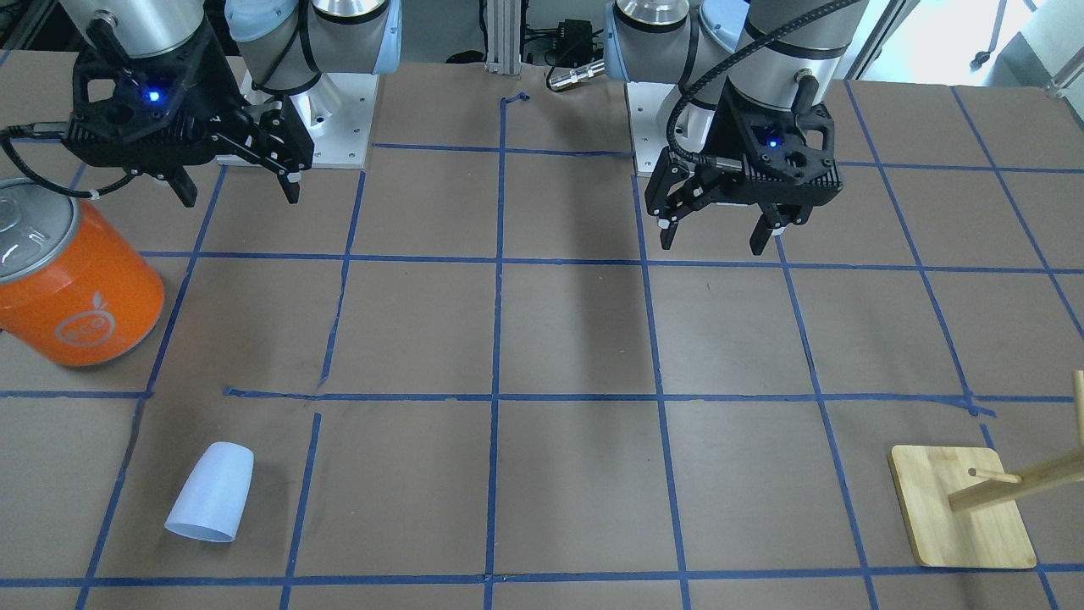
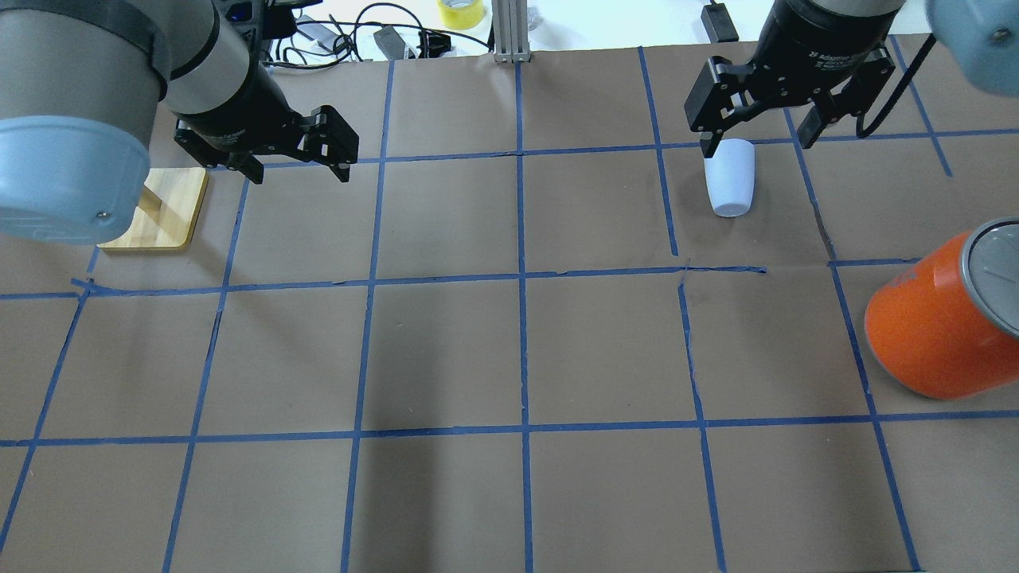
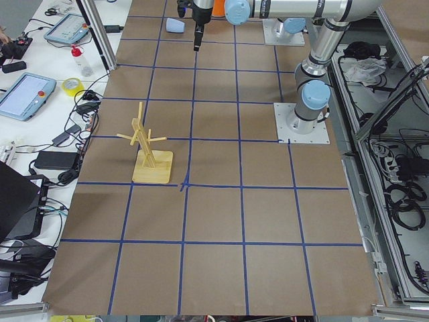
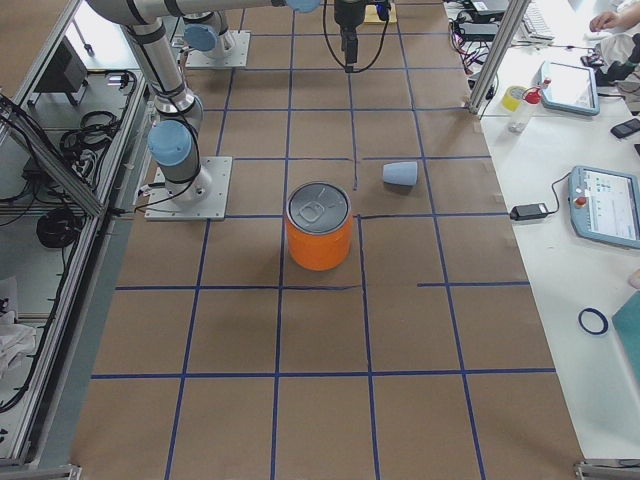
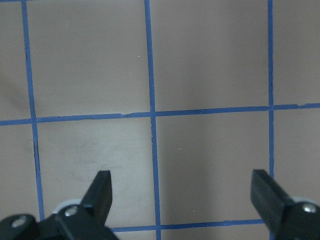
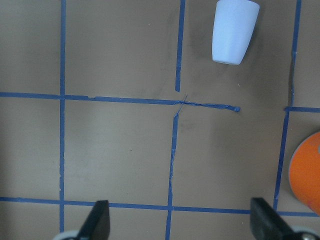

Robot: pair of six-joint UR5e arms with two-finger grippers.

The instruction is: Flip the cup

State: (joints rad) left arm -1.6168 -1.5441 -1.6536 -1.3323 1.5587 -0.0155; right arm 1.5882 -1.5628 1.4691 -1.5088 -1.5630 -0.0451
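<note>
The cup (image 1: 210, 493) is a small pale blue-white tumbler lying on its side on the brown table, wide mouth toward the operators' side. It also shows in the overhead view (image 2: 732, 179), the right side view (image 4: 400, 173) and the right wrist view (image 6: 234, 31). My right gripper (image 1: 240, 193) is open and empty, held above the table toward the robot side of the cup; its fingers (image 6: 100, 215) frame bare table, with the cup ahead and to the right. My left gripper (image 1: 711, 246) is open and empty, far from the cup, over bare table (image 5: 182, 182).
A big orange can with a silver lid (image 1: 76, 288) stands near the cup, toward the robot and the table's right end (image 2: 939, 326). A wooden peg stand (image 1: 961, 508) stands on the left arm's side (image 2: 159, 211). Blue tape lines grid the table.
</note>
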